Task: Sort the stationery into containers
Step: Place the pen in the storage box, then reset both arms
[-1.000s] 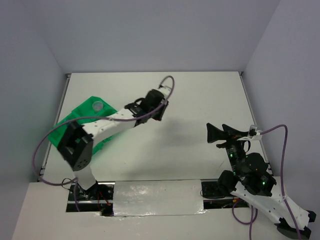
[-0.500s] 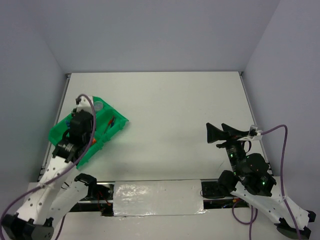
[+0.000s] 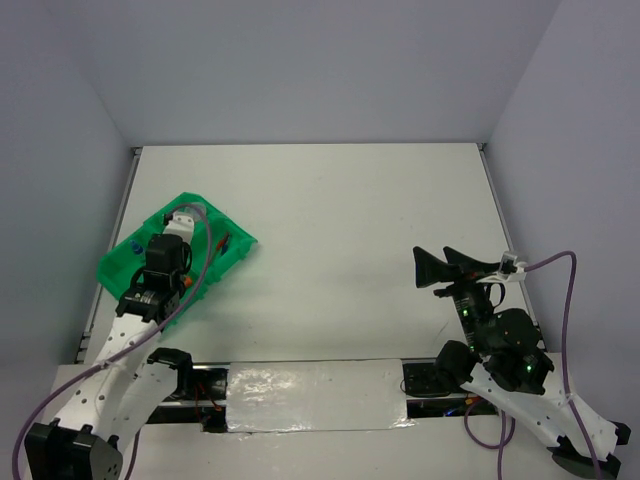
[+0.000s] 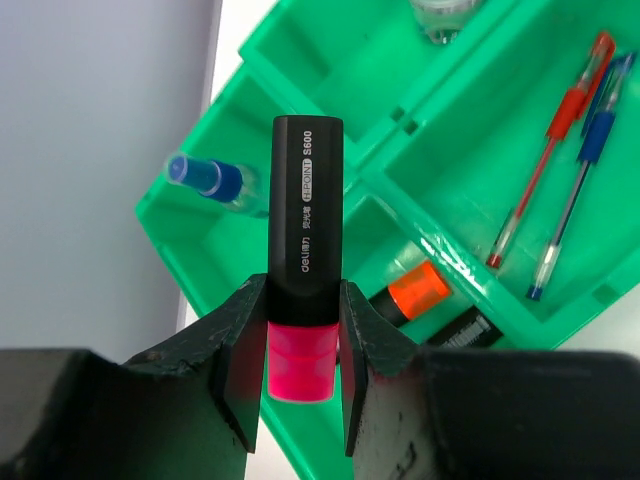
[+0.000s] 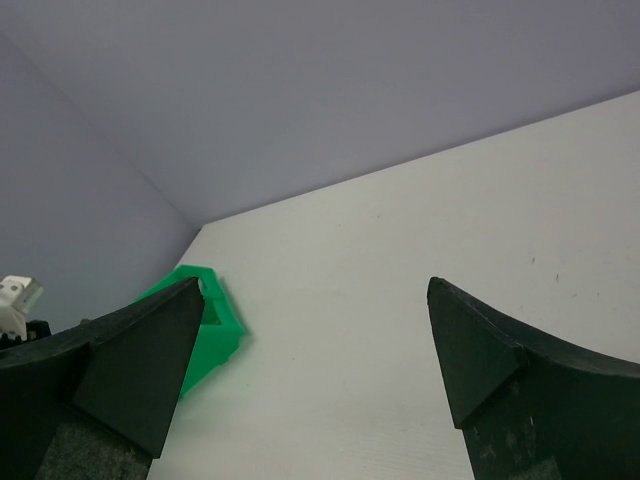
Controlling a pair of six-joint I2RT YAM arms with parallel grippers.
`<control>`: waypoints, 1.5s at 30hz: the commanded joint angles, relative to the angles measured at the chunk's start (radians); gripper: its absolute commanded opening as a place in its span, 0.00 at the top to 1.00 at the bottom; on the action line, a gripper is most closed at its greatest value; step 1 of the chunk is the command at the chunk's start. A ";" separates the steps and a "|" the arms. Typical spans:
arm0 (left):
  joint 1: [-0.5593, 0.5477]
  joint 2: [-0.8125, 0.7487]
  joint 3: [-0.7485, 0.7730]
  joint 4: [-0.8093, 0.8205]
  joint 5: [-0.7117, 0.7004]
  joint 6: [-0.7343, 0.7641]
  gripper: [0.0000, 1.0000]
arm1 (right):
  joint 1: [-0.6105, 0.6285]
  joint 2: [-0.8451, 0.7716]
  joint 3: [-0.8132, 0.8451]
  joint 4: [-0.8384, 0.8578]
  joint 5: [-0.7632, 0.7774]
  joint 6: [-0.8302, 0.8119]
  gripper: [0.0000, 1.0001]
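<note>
Above the green tray at left of the overhead frame, a pink-ended highlighter is clenched by the left gripper close by an orange-ended highlighter already lying inside, evidently for like-with-like release; the right gripper is spread, unloaded, at right.

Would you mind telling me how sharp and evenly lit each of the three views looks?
Top external: soft, even light, glare patches on the glossy strip at the near edge. Left wrist: print on the pink highlighter is legible, its pink end slightly smeared. Right wrist: the right gripper is a dark, underlit silhouette.
</note>
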 commanded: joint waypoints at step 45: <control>0.036 -0.188 0.770 -0.590 -0.043 -0.439 0.01 | 0.017 0.507 0.323 -0.244 0.014 -0.041 0.00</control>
